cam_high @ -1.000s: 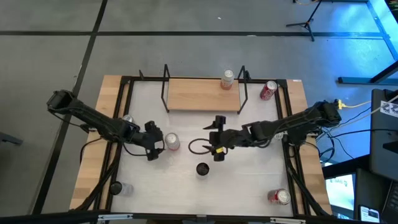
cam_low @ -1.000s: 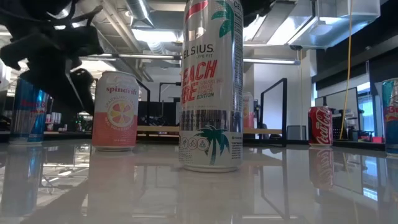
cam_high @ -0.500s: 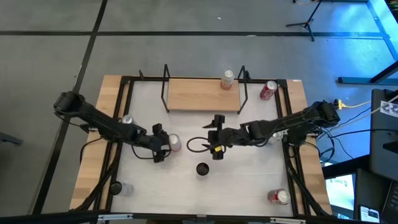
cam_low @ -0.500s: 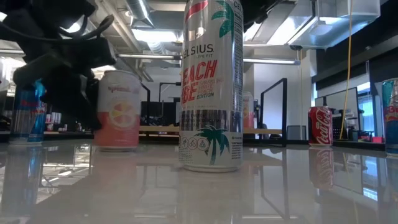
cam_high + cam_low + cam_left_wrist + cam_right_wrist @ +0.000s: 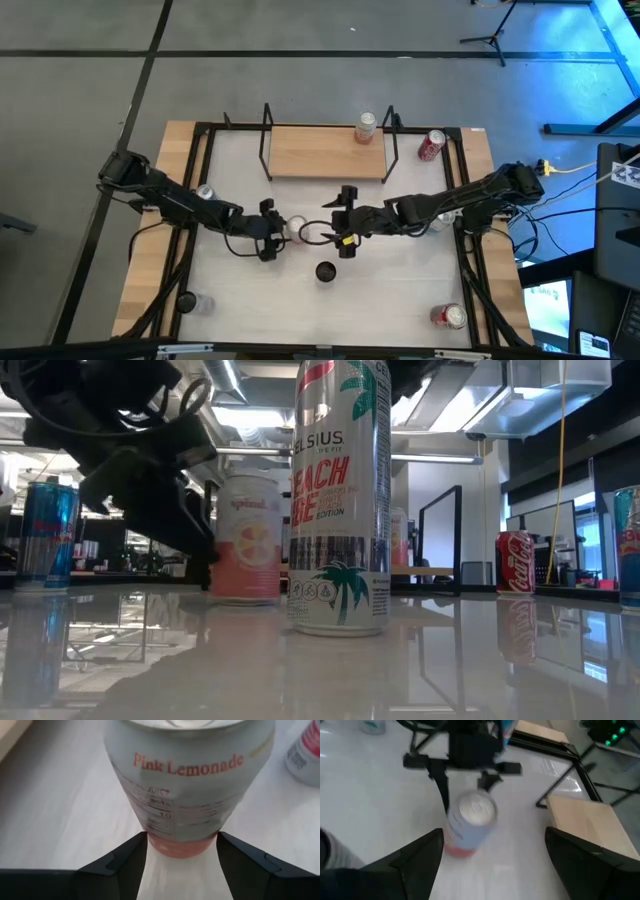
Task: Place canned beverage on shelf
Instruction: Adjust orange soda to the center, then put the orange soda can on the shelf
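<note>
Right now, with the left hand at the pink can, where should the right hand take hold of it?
Probably on the upper side wall, coming level from the side facing the right hand. The pink can stands upright on the table, and the left hand clamps its lower part from the opposite side, so the wall above is free. The right hand is open and faces it.
</note>
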Robot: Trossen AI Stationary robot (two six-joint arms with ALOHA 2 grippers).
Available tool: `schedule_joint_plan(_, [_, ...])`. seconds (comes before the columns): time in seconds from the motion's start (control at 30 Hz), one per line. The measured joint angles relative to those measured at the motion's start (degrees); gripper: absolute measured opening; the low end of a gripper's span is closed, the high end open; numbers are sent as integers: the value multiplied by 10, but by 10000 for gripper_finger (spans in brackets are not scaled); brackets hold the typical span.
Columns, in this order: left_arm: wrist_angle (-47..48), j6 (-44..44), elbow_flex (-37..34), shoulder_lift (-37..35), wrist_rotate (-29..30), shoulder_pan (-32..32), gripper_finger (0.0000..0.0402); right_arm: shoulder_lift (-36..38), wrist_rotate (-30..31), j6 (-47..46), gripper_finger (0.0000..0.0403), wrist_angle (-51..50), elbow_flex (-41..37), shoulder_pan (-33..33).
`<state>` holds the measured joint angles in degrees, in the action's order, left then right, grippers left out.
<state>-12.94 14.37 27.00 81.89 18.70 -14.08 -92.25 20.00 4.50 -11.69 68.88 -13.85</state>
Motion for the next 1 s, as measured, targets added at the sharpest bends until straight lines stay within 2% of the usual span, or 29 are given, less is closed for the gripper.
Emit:
schedule_joint_plan(0.17, [-36,-12,0,7,0,11,225,-21,-25,-1,344,31,0,20])
schedule_joint_plan(0.4, [-44,-20,1,7,1,12,225,-67,-121,-32,344,101,0,62])
schedule_joint_plan(0.5, [-46,-26,1,7,6,12,224,-83,-136,-42,344,132,0,69])
schedule_joint_plan(0.83, [-62,-30,1,7,16,12,223,-132,-139,-44,344,178,-1,68])
schedule_joint_plan(1.0, [-65,-30,1,7,17,12,222,-145,-111,-43,344,185,0,69])
